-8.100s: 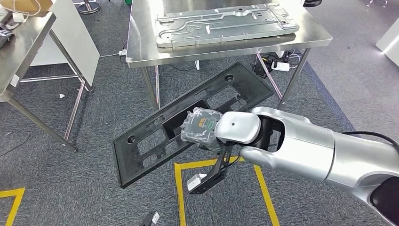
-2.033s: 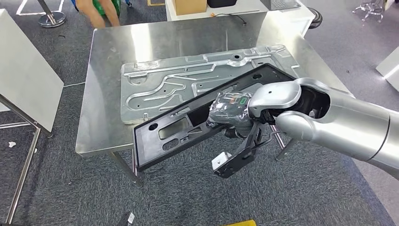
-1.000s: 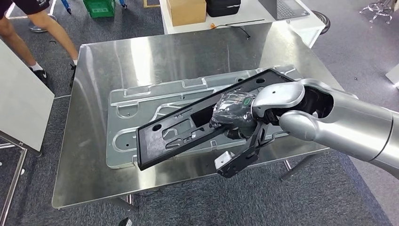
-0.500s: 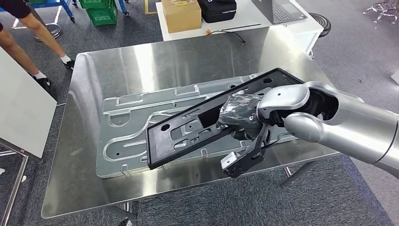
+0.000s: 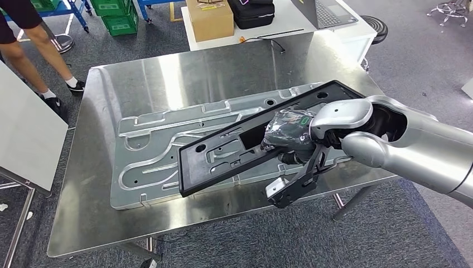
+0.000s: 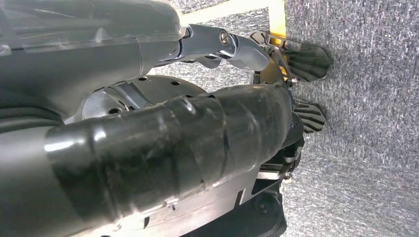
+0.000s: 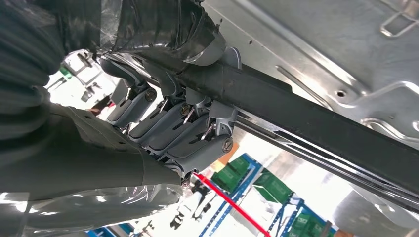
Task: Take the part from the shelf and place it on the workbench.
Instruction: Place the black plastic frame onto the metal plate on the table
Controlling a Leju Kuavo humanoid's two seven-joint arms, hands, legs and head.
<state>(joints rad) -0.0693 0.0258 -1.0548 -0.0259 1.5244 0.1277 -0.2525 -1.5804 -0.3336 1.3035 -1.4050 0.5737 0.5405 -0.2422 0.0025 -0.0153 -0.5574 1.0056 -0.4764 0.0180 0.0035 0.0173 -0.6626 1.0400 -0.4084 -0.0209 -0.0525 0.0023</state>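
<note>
— Any bins or boxes about?

— At the top left of the head view there are green crates [image 5: 116,15] on the floor under a blue rack; what is inside I can't tell. A shut cardboard box [image 5: 210,18], a black case [image 5: 254,12] and a laptop [image 5: 323,11] sit on a white table [image 5: 290,27] at the top centre.

— And the arm?

— The silver right arm [image 5: 413,146] comes in from the right edge. The right hand [image 5: 289,137], wrapped in clear film, holds the black part [image 5: 262,137], a long flat frame with cutouts. In the right wrist view its fingers [image 7: 195,131] curl round the part's edge.

— Where is the part exactly?

— Mid-frame, tilted, over the steel workbench [image 5: 100,223] and above the big grey stamped metal plate [image 5: 150,162] lying on it. Whether its lower left end touches the plate I can't tell.

— The other hand?

— The left hand [image 6: 276,94] hangs over grey carpet with a yellow line; its fingers have nothing between them, but how far open or closed they are I can't tell.

— Anyone near?

— A person's legs [image 5: 42,53] at the upper left, beside a white panel [image 5: 25,134].
</note>
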